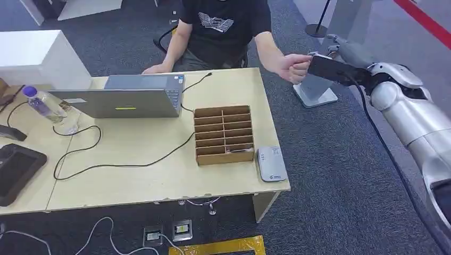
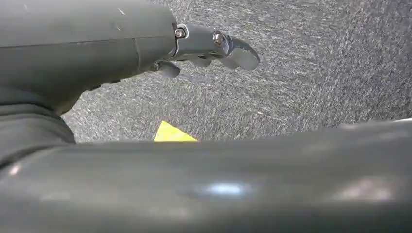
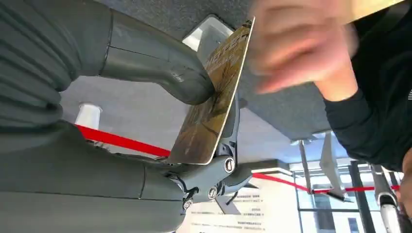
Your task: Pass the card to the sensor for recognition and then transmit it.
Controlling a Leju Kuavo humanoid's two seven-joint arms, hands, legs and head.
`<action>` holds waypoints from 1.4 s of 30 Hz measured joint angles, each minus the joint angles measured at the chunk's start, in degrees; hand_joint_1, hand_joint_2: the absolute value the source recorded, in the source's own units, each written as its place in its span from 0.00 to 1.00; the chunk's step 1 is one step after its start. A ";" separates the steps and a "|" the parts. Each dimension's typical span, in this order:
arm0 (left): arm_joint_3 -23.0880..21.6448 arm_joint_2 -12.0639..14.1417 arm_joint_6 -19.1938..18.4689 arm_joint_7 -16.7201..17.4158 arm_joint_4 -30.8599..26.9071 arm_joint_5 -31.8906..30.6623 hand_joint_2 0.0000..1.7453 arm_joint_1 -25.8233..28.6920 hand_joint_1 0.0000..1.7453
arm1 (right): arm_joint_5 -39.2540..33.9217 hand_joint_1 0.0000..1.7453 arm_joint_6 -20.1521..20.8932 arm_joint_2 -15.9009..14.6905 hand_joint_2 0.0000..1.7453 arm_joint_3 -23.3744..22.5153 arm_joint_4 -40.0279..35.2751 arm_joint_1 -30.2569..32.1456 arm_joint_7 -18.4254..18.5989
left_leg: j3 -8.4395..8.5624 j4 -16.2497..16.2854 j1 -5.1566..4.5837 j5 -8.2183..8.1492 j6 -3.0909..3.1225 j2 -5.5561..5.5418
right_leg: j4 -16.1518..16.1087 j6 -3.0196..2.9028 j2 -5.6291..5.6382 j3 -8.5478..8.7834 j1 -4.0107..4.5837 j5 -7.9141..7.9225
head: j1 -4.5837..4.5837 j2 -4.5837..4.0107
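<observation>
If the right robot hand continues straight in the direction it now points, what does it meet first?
Most likely the person's hand. The right robot hand holds the card out toward it, and in the right wrist view that hand is blurred just beyond the card's far edge. Depth is unclear, so contact cannot be confirmed.

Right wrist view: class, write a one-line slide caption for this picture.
The robot's right hand pinches a gold card as a person's blurred hand reaches for its far edge.

Laptop (image 1: 127, 101), bottle (image 1: 41, 105), slotted box (image 1: 224, 134) on table (image 1: 133, 175)
</observation>
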 joint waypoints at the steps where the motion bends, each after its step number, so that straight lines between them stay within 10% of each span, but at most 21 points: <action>1: 0.00 0.09 0.00 0.11 0.00 0.00 0.00 0.01 0.00 | 0.02 1.00 -0.26 0.00 1.00 0.07 0.00 0.03 -0.24 | 0.00 0.00 0.00 0.00 0.00 0.00 | 0.00 0.00 0.00 0.00 0.00 0.00 | 0.00 0.00; 16: 0.00 0.26 0.48 0.15 0.00 0.26 0.00 0.02 0.00 | 2.12 1.00 -4.79 -0.39 1.00 1.62 -0.42 2.50 -1.05 | 0.00 0.00 0.01 0.00 0.00 -0.01 | -0.01 0.00 -0.03 0.00 0.01 0.00 | 0.00 0.00; 27: -0.02 0.68 0.50 1.03 0.02 0.17 0.00 0.28 0.00 | 7.87 1.00 -8.40 -5.51 1.00 1.62 -9.07 12.60 1.22 | -0.02 0.00 0.01 -0.05 -0.06 0.02 | -0.02 0.00 0.00 -0.02 0.00 0.00 | -0.02 0.00; 42: -0.02 1.68 0.81 1.73 0.00 -0.39 0.00 0.23 0.00 | 6.69 1.00 -6.78 -4.04 1.00 1.49 -19.17 25.42 3.89 | -0.04 -0.02 0.08 -0.07 -0.10 0.01 | -0.01 -0.01 0.00 0.00 0.08 -0.01 | -0.02 0.00</action>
